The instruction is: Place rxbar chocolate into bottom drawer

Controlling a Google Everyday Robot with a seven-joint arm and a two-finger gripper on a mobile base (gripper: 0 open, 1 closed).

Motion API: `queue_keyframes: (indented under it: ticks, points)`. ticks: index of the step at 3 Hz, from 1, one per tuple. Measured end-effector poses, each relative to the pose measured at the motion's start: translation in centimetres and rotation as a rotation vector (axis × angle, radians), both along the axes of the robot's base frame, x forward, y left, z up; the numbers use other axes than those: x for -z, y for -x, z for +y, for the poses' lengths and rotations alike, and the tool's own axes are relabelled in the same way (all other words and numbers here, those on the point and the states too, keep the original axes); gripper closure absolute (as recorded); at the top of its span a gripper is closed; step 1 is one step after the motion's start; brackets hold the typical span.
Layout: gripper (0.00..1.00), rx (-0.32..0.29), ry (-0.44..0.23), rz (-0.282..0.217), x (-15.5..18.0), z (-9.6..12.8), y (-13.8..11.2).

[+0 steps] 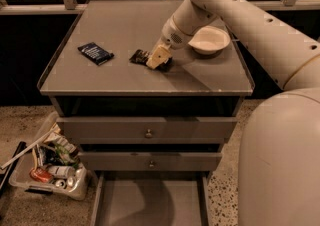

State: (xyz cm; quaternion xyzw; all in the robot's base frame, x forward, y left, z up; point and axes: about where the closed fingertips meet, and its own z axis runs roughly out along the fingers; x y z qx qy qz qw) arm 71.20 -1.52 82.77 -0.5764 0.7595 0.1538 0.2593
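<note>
rxbar chocolate [138, 57] lies flat on the surface [125, 22] just left of the white bowl [209, 40], gripper [159, 60] down on it, closure can't be told; likely light, thin, slick-wrapped, so pinch across narrow width mid-length.

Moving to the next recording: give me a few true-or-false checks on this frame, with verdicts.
1. The gripper is down at the rxbar chocolate on the cabinet top. True.
2. The bottom drawer is shut. False: it is pulled out, while the two upper drawers are closed.
3. The dark blue packet lies inside the white bowl. False: it lies flat on the cabinet top, well apart from the bowl, on the far side of the gripper.
4. A bin of clutter sits on the floor beside the cabinet. True.
</note>
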Motion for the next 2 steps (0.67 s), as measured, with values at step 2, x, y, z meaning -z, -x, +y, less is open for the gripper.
queue_keyframes:
  ticks: [2]
  points:
    - [1.00,0.000,0.000,0.000,0.00,0.00,0.01]
